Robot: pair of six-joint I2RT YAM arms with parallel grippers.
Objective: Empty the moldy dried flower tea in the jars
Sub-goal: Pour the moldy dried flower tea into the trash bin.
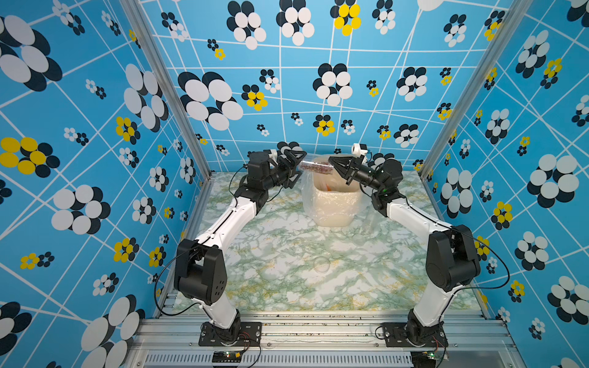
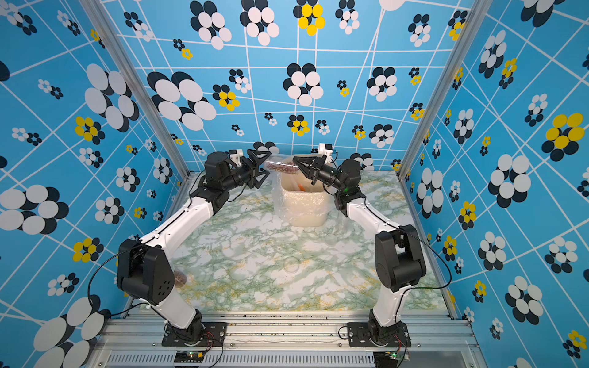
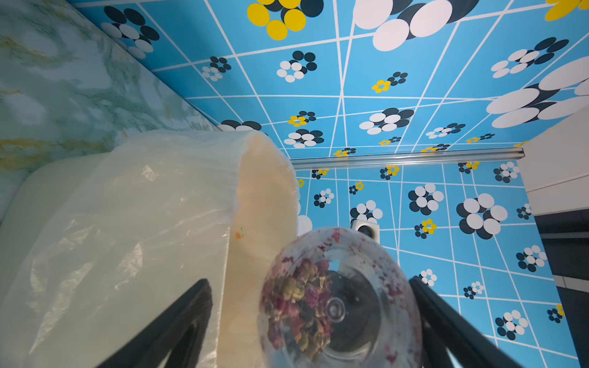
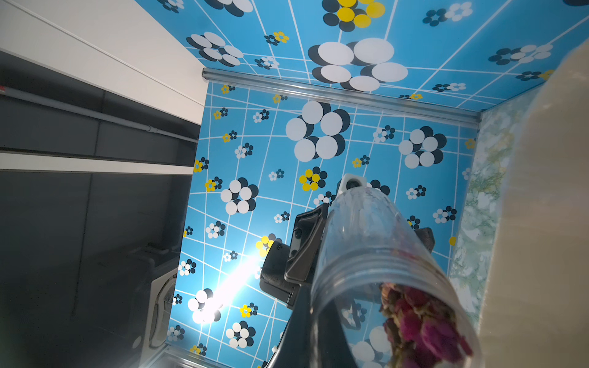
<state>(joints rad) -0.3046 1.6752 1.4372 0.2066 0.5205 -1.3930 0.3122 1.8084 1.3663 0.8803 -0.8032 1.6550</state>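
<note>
A clear jar [image 1: 315,167] lies level in the air over the bin, between my two grippers. The moldy dried flower tea [image 3: 296,302] is a reddish-brown heap along its lower wall. My right gripper [image 1: 332,160] is shut on the jar's threaded open mouth [image 4: 376,255], and one dark finger [image 4: 302,318] shows through the glass. My left gripper [image 3: 308,282] is open around the jar's base. One finger is at the glass; the other stands apart from it. A second jar [image 2: 180,278] holding tea peeks out behind my left elbow.
The beige plastic-lined bin [image 1: 334,204] stands at the back middle of the marble table, right under the held jar. Two clear round lids lie on the table, one [image 1: 321,265] mid-table and one [image 1: 360,237] nearer the right arm. Patterned walls close three sides.
</note>
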